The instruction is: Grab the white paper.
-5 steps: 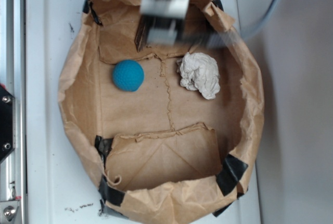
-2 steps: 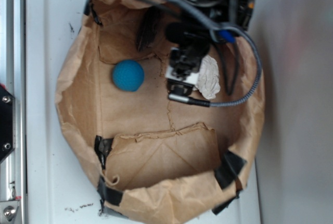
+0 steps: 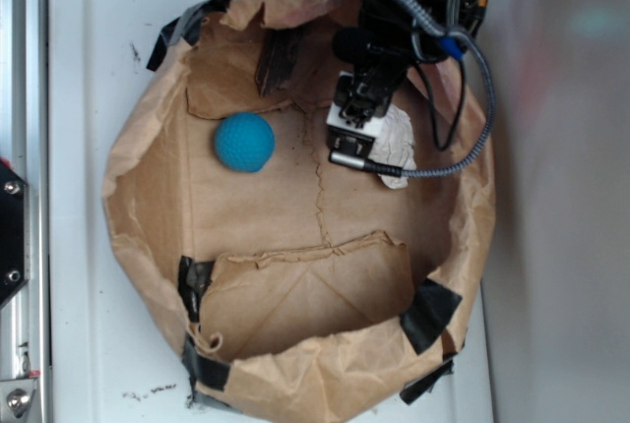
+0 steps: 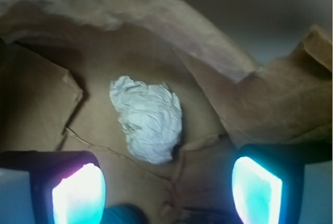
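Note:
The white paper [image 4: 148, 120] is a crumpled off-white wad lying on the floor of the brown paper bag [image 3: 157, 197]. In the exterior view the arm covers most of the white paper [image 3: 399, 143], and only its right part shows. My gripper [image 4: 166, 190] is open, and its two glowing fingertips stand wide apart at the bottom of the wrist view. The wad lies ahead of the gap between them, untouched. From the exterior view my gripper [image 3: 362, 128] hangs inside the bag, right over the wad's left side.
A blue ball [image 3: 244, 142] rests on the bag floor left of the gripper. The bag's crumpled walls [image 4: 270, 94] rise close around the wad. Black tape [image 3: 427, 313] holds the rim. The bag sits on a white tray [image 3: 79, 98]. A grey cable [image 3: 472, 128] loops off the arm.
The arm has come down from the top edge into the bag and now covers most of the white paper. The bag's top left rim has shifted.

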{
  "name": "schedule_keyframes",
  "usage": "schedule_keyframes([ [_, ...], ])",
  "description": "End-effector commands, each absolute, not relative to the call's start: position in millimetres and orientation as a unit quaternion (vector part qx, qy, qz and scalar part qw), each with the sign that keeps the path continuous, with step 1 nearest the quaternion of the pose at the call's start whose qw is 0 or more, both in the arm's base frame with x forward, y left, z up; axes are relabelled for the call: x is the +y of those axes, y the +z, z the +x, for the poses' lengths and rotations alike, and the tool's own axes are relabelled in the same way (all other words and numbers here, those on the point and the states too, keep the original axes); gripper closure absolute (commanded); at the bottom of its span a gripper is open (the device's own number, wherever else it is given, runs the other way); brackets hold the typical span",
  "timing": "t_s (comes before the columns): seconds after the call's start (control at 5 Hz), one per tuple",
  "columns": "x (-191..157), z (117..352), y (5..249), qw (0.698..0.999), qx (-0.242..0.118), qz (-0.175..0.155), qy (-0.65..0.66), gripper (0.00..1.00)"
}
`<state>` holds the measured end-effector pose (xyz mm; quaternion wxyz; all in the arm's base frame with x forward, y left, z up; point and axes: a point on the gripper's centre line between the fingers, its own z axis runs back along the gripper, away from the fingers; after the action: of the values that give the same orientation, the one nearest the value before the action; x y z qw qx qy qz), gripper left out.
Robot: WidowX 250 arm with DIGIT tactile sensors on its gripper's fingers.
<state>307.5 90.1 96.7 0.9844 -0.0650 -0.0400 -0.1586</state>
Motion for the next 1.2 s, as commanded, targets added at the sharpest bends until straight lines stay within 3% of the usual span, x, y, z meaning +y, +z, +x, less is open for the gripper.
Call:
schedule_keyframes([
  [0.0,82,315,108,0.983,-0.062,-0.051,-0.168,0.00],
  [0.2,74,303,124,0.978,-0.086,-0.078,-0.172,0.00],
  [0.6,40,267,143,0.956,-0.128,-0.085,-0.251,0.00],
  [1.0,28,308,93,0.960,-0.131,-0.046,-0.242,0.00],
])
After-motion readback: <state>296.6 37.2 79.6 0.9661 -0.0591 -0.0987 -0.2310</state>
